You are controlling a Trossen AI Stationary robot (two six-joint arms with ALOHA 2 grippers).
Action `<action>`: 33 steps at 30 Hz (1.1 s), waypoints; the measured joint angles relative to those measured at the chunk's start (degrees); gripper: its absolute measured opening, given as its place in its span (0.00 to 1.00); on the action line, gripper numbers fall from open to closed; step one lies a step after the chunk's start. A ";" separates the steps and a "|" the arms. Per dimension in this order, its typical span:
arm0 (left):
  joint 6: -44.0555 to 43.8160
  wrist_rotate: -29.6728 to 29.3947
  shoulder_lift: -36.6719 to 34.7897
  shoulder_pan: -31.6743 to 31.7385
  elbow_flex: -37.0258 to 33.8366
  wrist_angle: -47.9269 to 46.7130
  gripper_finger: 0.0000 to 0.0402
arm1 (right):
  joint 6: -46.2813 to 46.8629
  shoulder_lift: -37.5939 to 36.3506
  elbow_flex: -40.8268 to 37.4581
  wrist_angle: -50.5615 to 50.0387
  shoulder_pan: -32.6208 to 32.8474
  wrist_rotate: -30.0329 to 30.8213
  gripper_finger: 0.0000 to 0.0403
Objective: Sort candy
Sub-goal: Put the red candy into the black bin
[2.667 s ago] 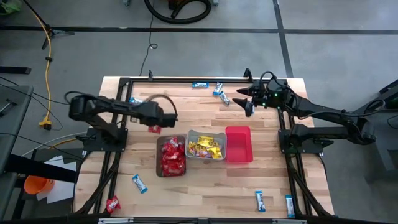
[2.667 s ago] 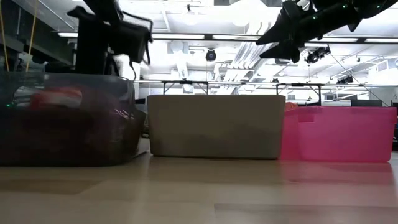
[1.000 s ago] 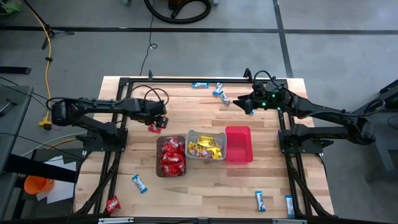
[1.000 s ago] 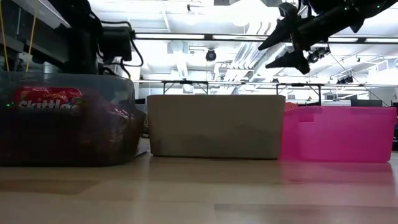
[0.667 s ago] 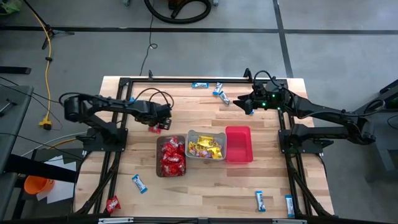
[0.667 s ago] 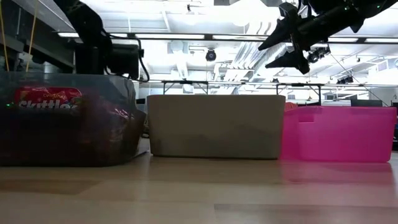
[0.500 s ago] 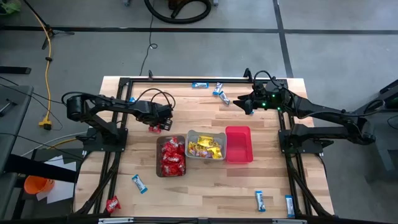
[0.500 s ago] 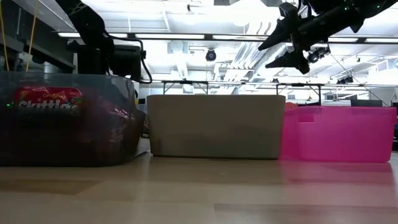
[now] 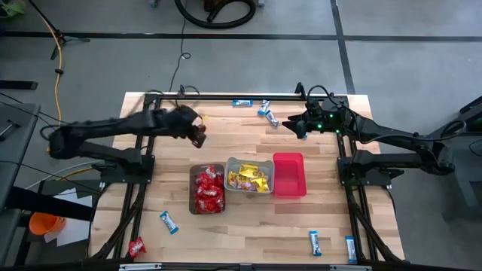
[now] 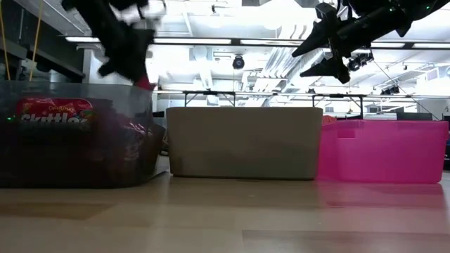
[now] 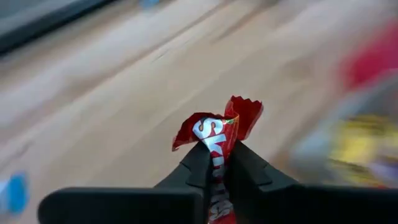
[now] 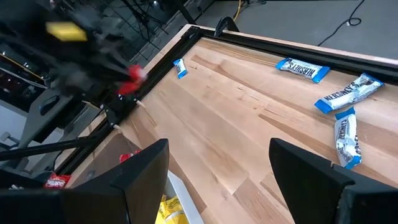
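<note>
My left gripper (image 9: 198,132) hangs above the table, just beyond the brown bin (image 9: 191,197) on its far-left side, shut on a red candy packet (image 11: 219,129). In the low view the gripper (image 10: 135,72) shows blurred, with a red tip of the packet (image 10: 145,83) below it. My right gripper (image 9: 294,125) waits open and holding nothing above the far right of the table, near three blue-and-white bars (image 12: 344,94). Red packets fill the brown bin, and yellow packets lie in the grey bin (image 9: 229,163). My left gripper pinches the red packet between its two fingers (image 11: 196,167), across the packet's middle (image 11: 215,155). One crimped end (image 11: 244,114) sticks out beyond the fingertips. The fingers slant downward and the packet is lifted clear of the table.
A pink bin (image 9: 289,175) stands right of the grey one. Blue-and-white bars lie at the far edge (image 9: 242,102), near left (image 9: 168,222) and near right (image 9: 314,242). A red packet (image 9: 136,246) lies at the near left corner. A black frame (image 9: 226,95) borders the table.
My left gripper has shut on the red packet that lay on the table left of the bins. It has then risen quickly and rolled at the wrist. The packet is now clear of the wood.
</note>
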 joint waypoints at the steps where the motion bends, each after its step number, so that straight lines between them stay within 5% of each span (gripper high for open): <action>1: 2.26 1.94 -2.27 -0.53 0.36 1.87 0.04 | -0.19 0.00 0.00 -0.01 0.01 0.02 0.68; 5: 5.64 10.76 -9.49 -4.28 0.62 13.57 0.01 | -0.31 0.00 0.00 0.00 0.01 0.03 0.68; 10: 5.62 12.44 -10.86 -15.18 0.63 21.55 0.01 | -0.63 0.00 0.00 -0.01 0.01 0.03 0.68; 20: -1.97 0.44 -4.71 -35.37 0.57 21.28 0.01 | -0.65 0.00 0.00 -0.01 0.01 0.03 0.68; 24: -1.94 -6.25 -4.33 -37.95 0.57 21.50 0.01 | -0.64 0.00 0.00 0.00 -0.01 0.03 0.68; 33: -2.04 -5.76 -4.38 -38.12 0.57 19.81 0.09 | -0.62 0.00 0.00 -0.02 0.00 0.01 0.68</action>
